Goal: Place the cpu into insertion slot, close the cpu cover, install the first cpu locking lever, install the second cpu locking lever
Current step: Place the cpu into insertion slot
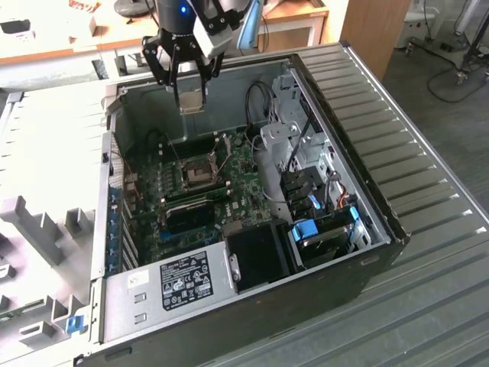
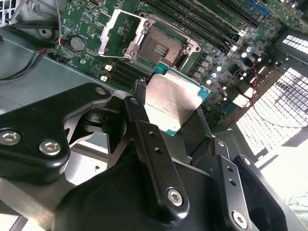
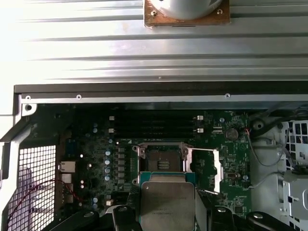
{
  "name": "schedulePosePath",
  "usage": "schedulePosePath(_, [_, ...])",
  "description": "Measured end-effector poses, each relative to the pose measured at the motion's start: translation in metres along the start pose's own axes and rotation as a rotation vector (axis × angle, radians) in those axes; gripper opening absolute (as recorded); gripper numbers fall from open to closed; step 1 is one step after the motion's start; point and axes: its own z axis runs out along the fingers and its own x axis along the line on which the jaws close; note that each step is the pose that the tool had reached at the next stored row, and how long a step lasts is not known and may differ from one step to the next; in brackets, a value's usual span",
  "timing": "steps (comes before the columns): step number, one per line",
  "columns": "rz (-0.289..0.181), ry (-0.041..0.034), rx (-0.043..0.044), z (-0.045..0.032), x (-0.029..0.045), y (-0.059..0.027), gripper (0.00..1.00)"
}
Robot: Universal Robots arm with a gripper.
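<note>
I see a grey ribbed metal counter, its ridges running along the open computer case that lies on its side directly on it. On the exterior view's left of the case the surface looks paler, and grey slotted blocks rest there, with a small blue piece near the case corner. In the first wrist view a brownish square plate sits on the ribs beyond the case
</note>
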Motion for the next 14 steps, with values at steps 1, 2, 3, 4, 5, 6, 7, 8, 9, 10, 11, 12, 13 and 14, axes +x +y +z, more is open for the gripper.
schedulePosePath(1, [0.000,0.0000,0.0001,0.0008,0.0000,-0.0001,0.54])
schedulePosePath(2, [0.000,0.0000,0.0000,0.0015,0.0000,-0.0001,0.54])
schedulePosePath(3, [0.000,0.0000,0.0001,0.0021,-0.0001,-0.0002,0.54])
schedulePosePath(4, [0.000,0.0000,0.0000,0.0027,-0.0001,-0.0002,0.54])
schedulePosePath(5, [0.000,0.0000,0.0001,0.0031,-0.0001,-0.0003,0.54])
schedulePosePath(6, [0.000,0.0000,0.0001,0.0033,-0.0001,-0.0003,0.54])
schedulePosePath(7, [0.000,0.0001,0.0002,0.0034,-0.0001,-0.0003,0.54])
schedulePosePath(8, [0.000,0.0001,0.0002,0.0034,-0.0001,-0.0003,0.54])
schedulePosePath(9, [0.000,0.0000,0.0000,0.0035,-0.0001,-0.0003,0.54])
schedulePosePath(10, [0.000,0.0000,0.0000,0.0036,-0.0001,-0.0003,0.54])
schedulePosePath(11, [0.000,0.0000,0.0000,0.0036,-0.0001,-0.0003,0.54])
schedulePosePath(12, [0.000,-0.0001,-0.0001,0.0038,-0.0001,-0.0003,0.54])
schedulePosePath(13, [0.000,-0.0001,-0.0002,0.0041,-0.0001,-0.0003,0.54])
schedulePosePath(14, [0.000,-0.0001,-0.0002,0.0043,-0.0001,-0.0004,0.54])
